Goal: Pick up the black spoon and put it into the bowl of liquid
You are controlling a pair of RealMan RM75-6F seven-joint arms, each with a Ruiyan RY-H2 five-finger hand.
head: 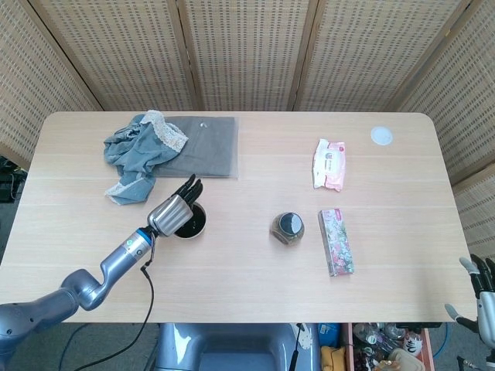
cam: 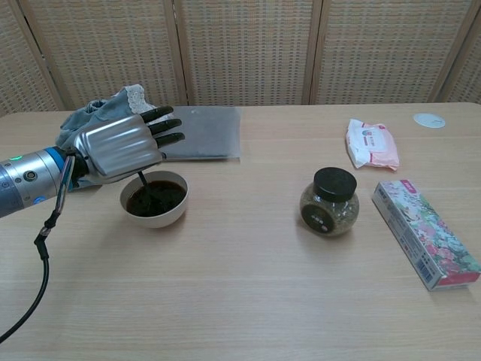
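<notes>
I see matt pale wood-grain table (cam: 248, 286). Left hand (cam: 120, 147): brushed metal back, black matt fingers. Bowl (cam: 155, 201) glossy off-white, liquid dark and shiny. At 3 o'clock of it, clear glass jar (cam: 328, 201) with black plastic lid. Grey-blue cloth (head: 138, 151), lace trim.

The left hand (head: 172, 213) is stretched over the bowl (head: 193, 226) on the table (head: 232, 270), its dark fingers (head: 189, 187) pointing toward the gray cloth (head: 203, 145). It covers part of the bowl's dark liquid. A crumpled blue garment (head: 138, 152) lies on the cloth's left end. To the right stand a black-lidded jar (head: 287, 227), a flowered box (head: 336, 241), a pink wipes packet (head: 329, 164) and a small white disc (head: 380, 136). The right hand (head: 481, 297) shows at the lower right corner, off the table; its grip is unclear.
</notes>
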